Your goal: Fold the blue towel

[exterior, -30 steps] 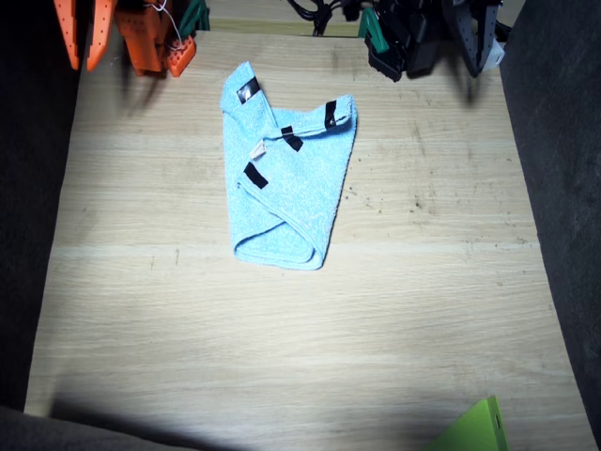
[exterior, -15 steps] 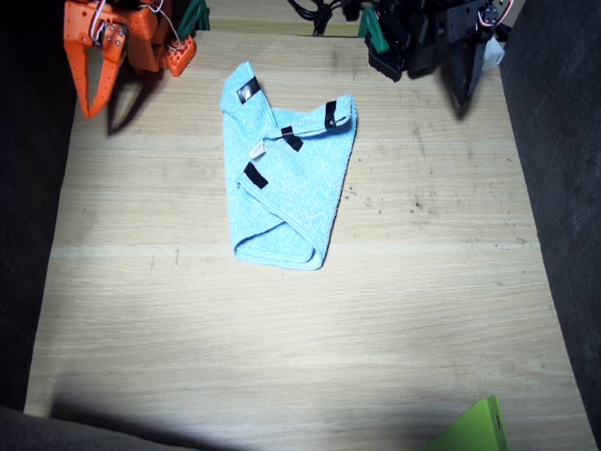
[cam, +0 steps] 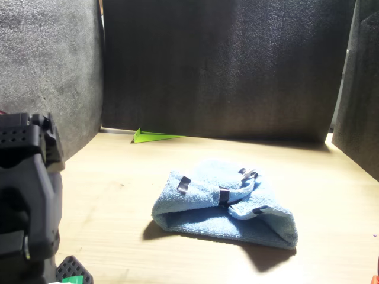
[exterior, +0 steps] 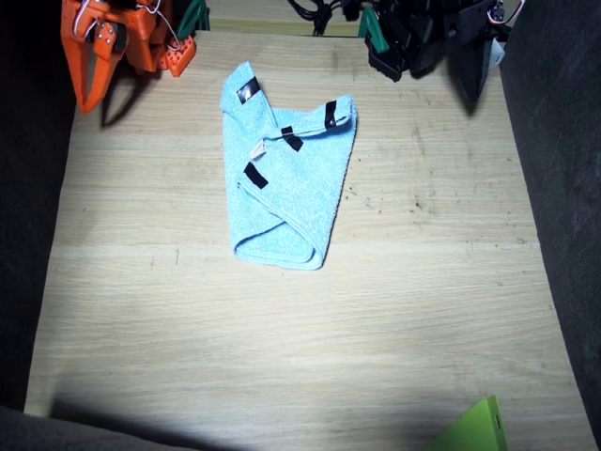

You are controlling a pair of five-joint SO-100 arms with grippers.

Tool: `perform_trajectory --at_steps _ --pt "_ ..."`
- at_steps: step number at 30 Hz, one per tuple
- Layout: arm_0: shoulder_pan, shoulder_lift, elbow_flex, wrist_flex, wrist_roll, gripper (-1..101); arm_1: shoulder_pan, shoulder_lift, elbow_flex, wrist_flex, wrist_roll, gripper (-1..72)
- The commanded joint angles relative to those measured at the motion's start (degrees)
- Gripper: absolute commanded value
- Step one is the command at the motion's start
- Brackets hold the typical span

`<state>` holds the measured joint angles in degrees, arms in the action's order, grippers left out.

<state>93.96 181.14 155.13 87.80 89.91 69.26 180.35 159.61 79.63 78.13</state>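
Left gripper (exterior: 472, 75) dark, indistinct; green piece (exterior: 474, 429) cropped.

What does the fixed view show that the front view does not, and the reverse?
Only the fixed view shows the orange right arm's pincer and the black left arm's pincer, both clear of the cloth. Only the front view shows the dark back wall and the towel's raised folds. Both show the blue towel, the wooden table and the green piece.

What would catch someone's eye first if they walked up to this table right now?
The blue towel, roughly folded with black tape strips showing, lies mid-table, untouched. Beyond it, the orange right arm and black left arm sit at the table's edge, well clear of it. A bright green flat piece pokes in at the opposite edge.
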Motion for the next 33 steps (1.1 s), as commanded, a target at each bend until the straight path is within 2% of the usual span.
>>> perform_trajectory --at_steps 1,3,6,7,10,16,25,28,33 --pt "5.8 0.9 -0.4 0.4 -0.4 0 0.7 0.0 -1.7 0.9 1.1 -0.1" --pt "6.9 0.9 -0.4 0.4 -0.3 0 -1.0 0.0 -1.7 0.9 2.5 -0.1" --pt "6.8 0.9 -0.4 0.4 -0.4 6 -3.3 0.1 -1.7 0.8 4.4 -0.1" --pt "6.8 0.9 -0.4 0.4 -0.4 1 -3.8 0.1 -1.7 0.8 4.8 -0.1" --pt "4.8 0.9 -0.4 0.5 -0.6 0 -4.0 0.1 -1.7 0.8 5.1 -0.1" --pt "-9.7 0.7 1.7 -2.3 -1.6 0 2.8 0.1 -1.7 0.9 -0.1 -0.1" --pt "-29.7 1.1 2.5 -5.0 -2.2 0 10.7 0.0 -1.7 0.9 3.3 -0.1" --pt "-31.8 1.6 1.8 -1.5 -1.5 0 10.8 0.0 -1.7 0.9 3.3 -0.1" --pt "-28.7 1.1 1.1 0.5 -0.8 0 9.4 0.0 -1.7 1.0 4.0 -0.1"
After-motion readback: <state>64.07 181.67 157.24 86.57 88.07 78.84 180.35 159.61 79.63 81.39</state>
